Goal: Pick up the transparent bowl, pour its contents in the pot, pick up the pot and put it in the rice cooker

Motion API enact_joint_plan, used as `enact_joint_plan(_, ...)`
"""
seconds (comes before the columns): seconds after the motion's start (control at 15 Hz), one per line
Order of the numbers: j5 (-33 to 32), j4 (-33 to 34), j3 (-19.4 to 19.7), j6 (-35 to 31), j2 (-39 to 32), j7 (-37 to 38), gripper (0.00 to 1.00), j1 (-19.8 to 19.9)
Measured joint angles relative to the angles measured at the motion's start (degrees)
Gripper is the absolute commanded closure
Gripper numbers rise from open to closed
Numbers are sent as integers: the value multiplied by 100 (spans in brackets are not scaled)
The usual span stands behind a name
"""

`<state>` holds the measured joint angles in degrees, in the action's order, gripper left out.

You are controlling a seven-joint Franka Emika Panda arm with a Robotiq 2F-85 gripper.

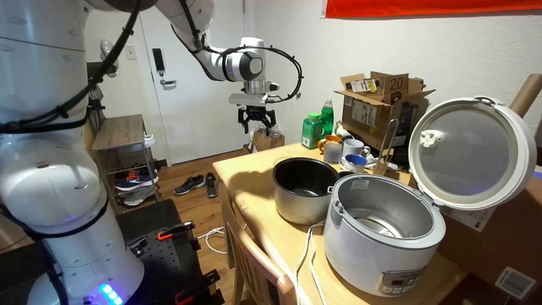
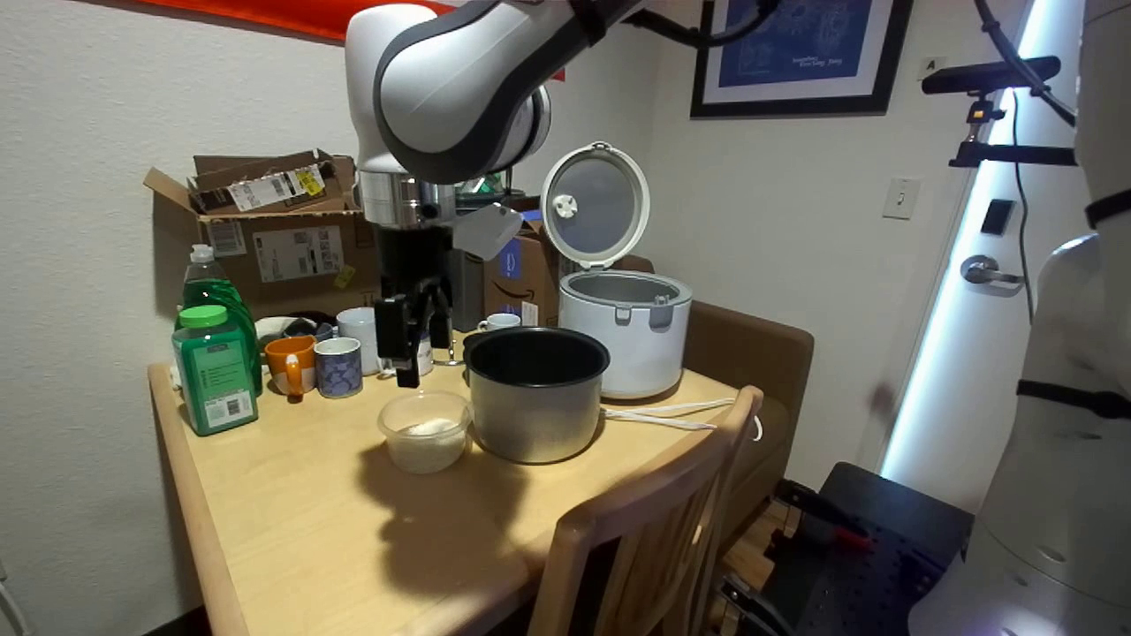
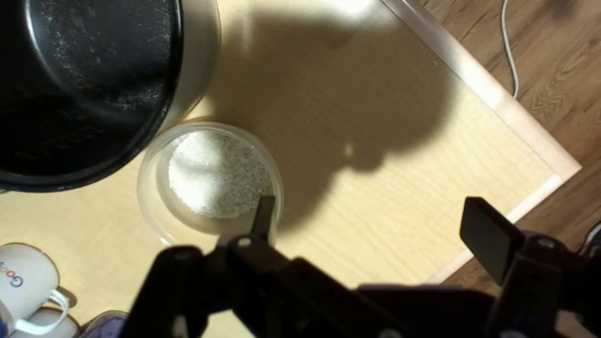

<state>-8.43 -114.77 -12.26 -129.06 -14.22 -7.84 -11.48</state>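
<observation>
The transparent bowl point(image 2: 422, 461), holding white rice-like grains, stands upright on the table beside the pot point(image 2: 535, 422). In an exterior view the pot point(image 1: 296, 207) hides nearly all of the bowl. The pot's black inside shows no contents. Behind it stands the rice cooker point(image 2: 626, 353), its lid point(image 1: 465, 148) raised and its inside bare. My gripper point(image 1: 257, 130) hangs above the table, fingers pointing down. In the wrist view the gripper point(image 3: 371, 201) is open with nothing held; its left finger point(image 3: 264, 218) overlaps the edge of the bowl point(image 3: 159, 206) from above, apparently without touching.
Several mugs, including an orange mug point(image 2: 292, 364), and a green bottle point(image 2: 216, 371) line the table's wall side, with a cardboard box point(image 1: 364, 112) behind. A wooden chair point(image 2: 654, 521) stands against the table's edge. White cords point(image 1: 311, 254) lie between pot and cooker.
</observation>
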Motion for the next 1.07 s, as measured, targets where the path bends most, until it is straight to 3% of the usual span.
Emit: enact_joint_plan(1.07,-250,1227,453,-18,-1895,502,0,-229)
